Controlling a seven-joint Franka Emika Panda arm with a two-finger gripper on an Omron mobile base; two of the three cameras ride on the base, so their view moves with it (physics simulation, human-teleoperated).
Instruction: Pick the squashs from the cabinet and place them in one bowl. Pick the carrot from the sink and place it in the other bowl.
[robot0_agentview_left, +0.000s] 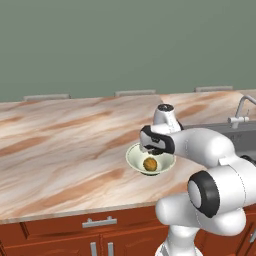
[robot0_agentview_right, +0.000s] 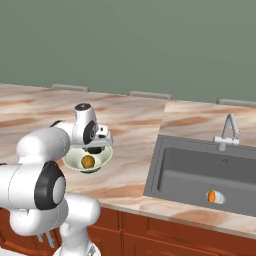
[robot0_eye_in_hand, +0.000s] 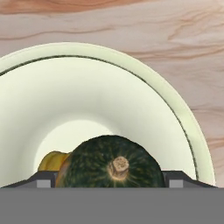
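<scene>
Fingers (robot0_eye_in_hand: 43, 179) closed on squash's sides, holding it, about rim height over bowl (robot0_eye_in_hand: 144, 83). Second, orange-tinted squash (robot0_agentview_left: 150, 164) inside it, perhaps, at nine o'clock. Squash step nearly done; carrot (robot0_agentview_right: 212, 196) waiting in sink (robot0_agentview_right: 185, 170), at three o'clock.

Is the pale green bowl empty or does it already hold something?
Not empty. The hand view shows a dark green squash with a stem nub held between the fingers over the pale green bowl, a yellow-orange piece inside it.
</scene>
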